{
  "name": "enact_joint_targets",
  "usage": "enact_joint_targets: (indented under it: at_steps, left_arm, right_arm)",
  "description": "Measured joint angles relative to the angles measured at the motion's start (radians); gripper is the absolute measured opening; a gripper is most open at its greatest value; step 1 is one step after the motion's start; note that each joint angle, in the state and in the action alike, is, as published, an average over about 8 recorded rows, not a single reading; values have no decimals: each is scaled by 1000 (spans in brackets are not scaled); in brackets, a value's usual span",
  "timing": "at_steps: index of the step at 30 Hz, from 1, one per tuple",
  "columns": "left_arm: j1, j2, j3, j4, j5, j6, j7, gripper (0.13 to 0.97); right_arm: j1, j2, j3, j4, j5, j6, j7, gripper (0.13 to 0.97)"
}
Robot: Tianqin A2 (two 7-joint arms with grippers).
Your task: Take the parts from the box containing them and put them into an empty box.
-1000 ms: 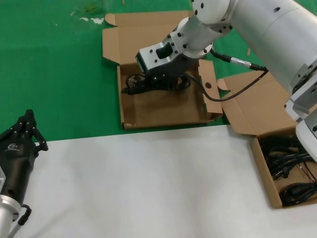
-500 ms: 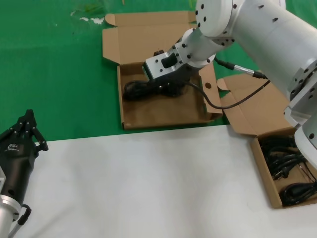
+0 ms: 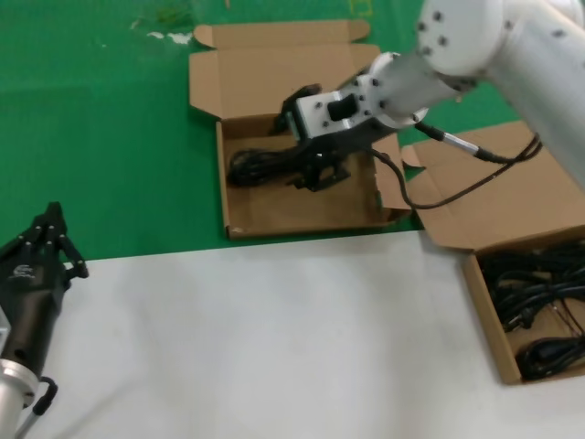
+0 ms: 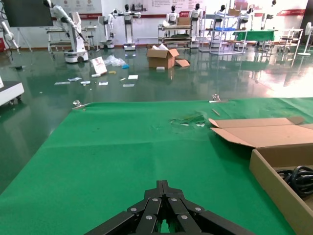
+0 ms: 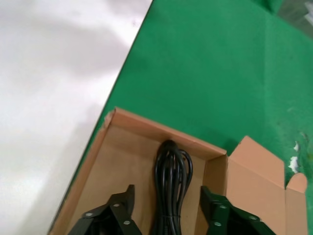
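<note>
A black cable bundle [image 3: 260, 167] lies along the far side of the empty box [image 3: 302, 208], the one with a round hole in its side flap [image 3: 385, 157]. My right gripper [image 3: 317, 172] hangs open just above the bundle's right end. In the right wrist view the cable [image 5: 172, 176] runs between the spread fingers [image 5: 120, 205], touching neither. The box containing the parts [image 3: 484, 311] sits at the right with several black cables [image 3: 539, 293] in it. My left gripper [image 3: 50, 233] is parked, shut, at the lower left; in its own view its shut tips [image 4: 163, 185] point over the green mat.
A white sheet [image 3: 274, 338] covers the near table, and a green mat [image 3: 110, 137] lies beyond it. The empty box's lid [image 3: 274, 73] lies open at the back. The right arm's cable [image 3: 439, 183] loops over the gap between the boxes.
The right gripper has let go of the cable bundle in the empty box and opened. The left arm has not moved.
</note>
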Motion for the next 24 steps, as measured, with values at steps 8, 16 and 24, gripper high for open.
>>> enact_joint_targets:
  at_steps: [8,16,24]
  left_arm:
    - [0,0,0,0,0,0,0,140]
    - [0,0,0,0,0,0,0,140]
    - [0,0,0,0,0,0,0,151]
  right_arm:
    - [-139,155,113,280,17,11,62,516]
    - [-246,224,215,388,79,44,37,694]
    - [-265,227,231,398,92,54,33,835]
